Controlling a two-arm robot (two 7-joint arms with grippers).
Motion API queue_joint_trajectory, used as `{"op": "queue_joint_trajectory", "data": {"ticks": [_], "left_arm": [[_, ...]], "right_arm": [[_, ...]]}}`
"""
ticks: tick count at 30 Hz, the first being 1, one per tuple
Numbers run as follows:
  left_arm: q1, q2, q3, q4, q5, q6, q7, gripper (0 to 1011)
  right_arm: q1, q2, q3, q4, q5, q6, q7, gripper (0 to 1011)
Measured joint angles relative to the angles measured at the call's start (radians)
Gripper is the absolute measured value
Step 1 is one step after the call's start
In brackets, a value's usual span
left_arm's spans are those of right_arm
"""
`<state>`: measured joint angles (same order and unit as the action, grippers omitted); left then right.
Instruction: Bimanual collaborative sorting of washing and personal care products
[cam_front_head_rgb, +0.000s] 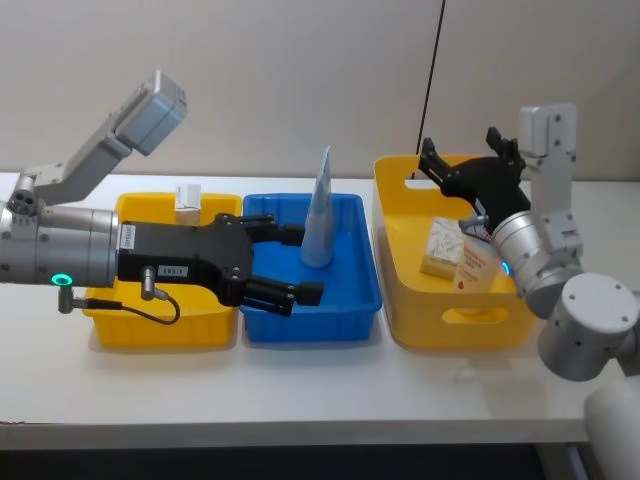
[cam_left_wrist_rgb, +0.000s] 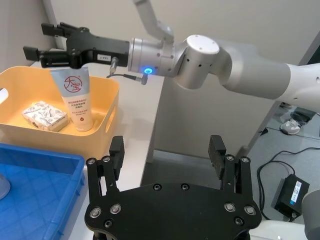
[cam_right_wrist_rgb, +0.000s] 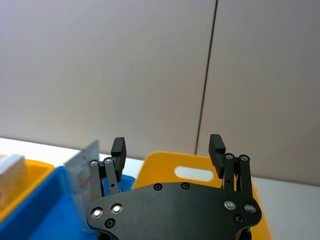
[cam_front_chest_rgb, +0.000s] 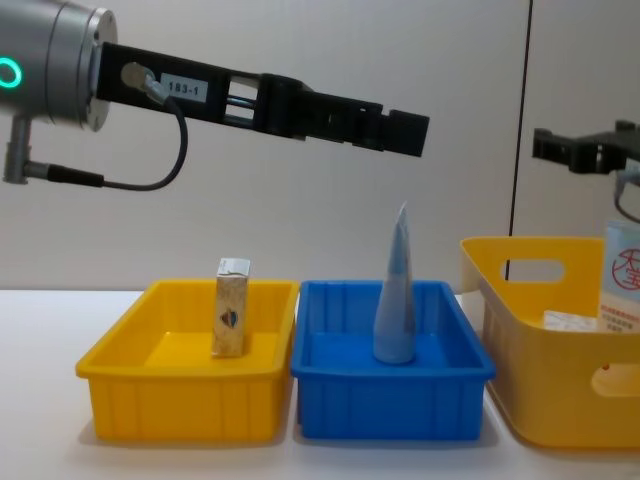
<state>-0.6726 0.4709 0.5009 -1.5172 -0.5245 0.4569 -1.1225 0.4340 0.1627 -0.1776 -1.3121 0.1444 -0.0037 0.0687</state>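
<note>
Chest view had the left gripper (cam_front_chest_rgb: 400, 130) spread, high above the blue bin (cam_front_chest_rgb: 392, 375) and clear of the upright pale blue tapered pouch (cam_front_chest_rgb: 395, 290). Cream carton (cam_front_chest_rgb: 231, 307) stood in the left yellow bin (cam_front_chest_rgb: 180, 375). Right gripper (cam_front_head_rgb: 465, 165), spread, hovered over the tall yellow bin (cam_front_head_rgb: 450, 300); left wrist view revealed the white pack (cam_left_wrist_rgb: 76, 97) and white carton (cam_left_wrist_rgb: 44, 115) inside.

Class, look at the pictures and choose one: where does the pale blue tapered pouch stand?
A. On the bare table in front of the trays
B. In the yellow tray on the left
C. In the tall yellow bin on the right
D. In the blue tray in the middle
D. The pale blue tapered pouch stands upright, point up, inside the blue tray; the chest view shows its base on that tray's floor.
</note>
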Motion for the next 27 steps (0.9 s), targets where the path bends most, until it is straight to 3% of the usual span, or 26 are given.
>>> {"op": "queue_joint_trajectory", "data": {"ticks": [7, 16, 27], "left_arm": [[0.000, 0.000, 0.000, 0.000, 0.000, 0.000, 0.000, 1002], [0.000, 0.000, 0.000, 0.000, 0.000, 0.000, 0.000, 1002], [0.000, 0.000, 0.000, 0.000, 0.000, 0.000, 0.000, 1002]], "right_arm": [[-0.033, 0.015, 0.009, -0.081, 0.041, 0.023, 0.061, 1000], [-0.113, 0.065, 0.015, -0.219, 0.110, 0.073, 0.164, 1000], [-0.270, 0.166, 0.021, -0.424, 0.178, 0.150, 0.278, 1000]]}}
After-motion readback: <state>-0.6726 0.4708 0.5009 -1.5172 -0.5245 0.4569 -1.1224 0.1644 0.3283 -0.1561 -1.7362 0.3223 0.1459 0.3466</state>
